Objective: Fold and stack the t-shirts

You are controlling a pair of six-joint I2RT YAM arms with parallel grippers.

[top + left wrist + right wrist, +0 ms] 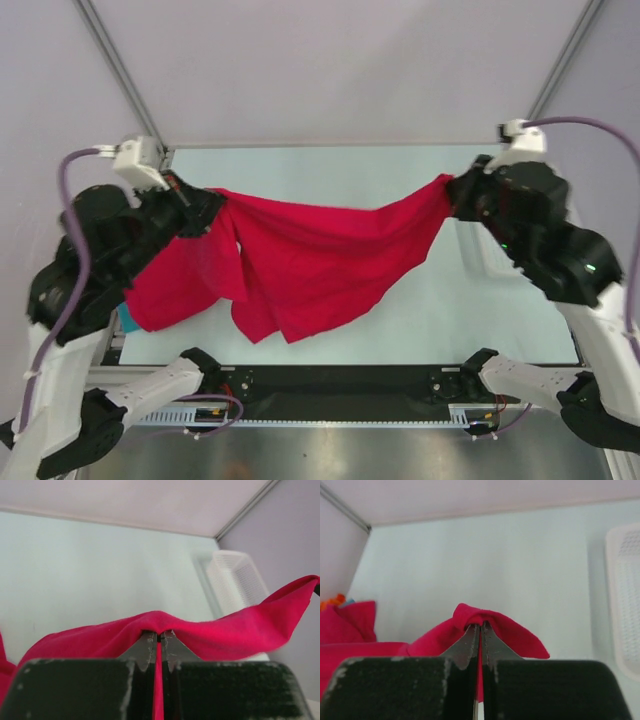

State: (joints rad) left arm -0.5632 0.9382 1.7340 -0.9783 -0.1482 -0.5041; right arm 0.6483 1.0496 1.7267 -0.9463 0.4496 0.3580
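Observation:
A crimson t-shirt (310,260) hangs stretched above the table between both grippers, sagging in the middle with its lower folds resting on the surface. My left gripper (205,205) is shut on one upper corner. In the left wrist view the cloth (240,630) bunches over the closed left gripper (159,635), and a strip runs down between the jaws. My right gripper (455,195) is shut on the opposite corner, where the right wrist view shows a red fold (515,632) wrapped over its tips (481,626). Small orange (332,601) and teal (128,320) garments peek out at the left.
A white mesh basket (235,580) sits at the table's right side, under my right arm (560,250), and shows in the right wrist view as well (625,605). Metal frame posts rise at the back corners. More red cloth (350,622) lies at the far left.

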